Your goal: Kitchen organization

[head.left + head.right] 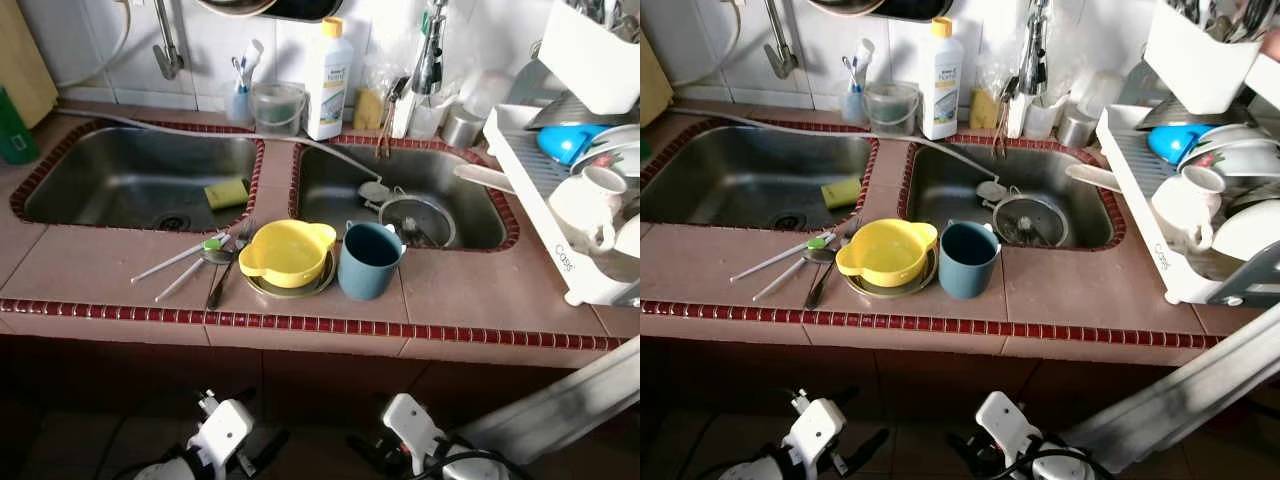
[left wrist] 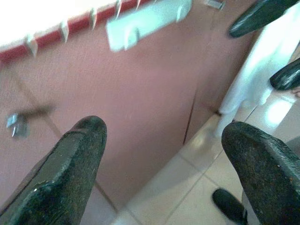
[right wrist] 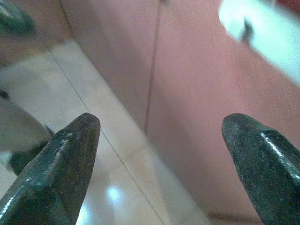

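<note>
While both arms hang low before the cabinet, the left gripper point(image 2: 159, 164) and right gripper point(image 3: 159, 159) are spread wide, grasping nothing. On the counter point(image 1: 470, 290) in front of the 2 steel sinks sits a yellow bowl point(image 1: 287, 252) on a plate, touching a blue mug point(image 1: 369, 260). Both look like light, stiff, smooth plastic; the bowl's rim ear or the mug's rim should suit pinching. Thin cutlery point(image 1: 200, 262) lies beside.

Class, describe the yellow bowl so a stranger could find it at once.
Start at the tiled counter in front of the two sinks. The yellow bowl sits there on a plate, between cutlery and a blue cup; it alone is yellow with side handles.
</note>
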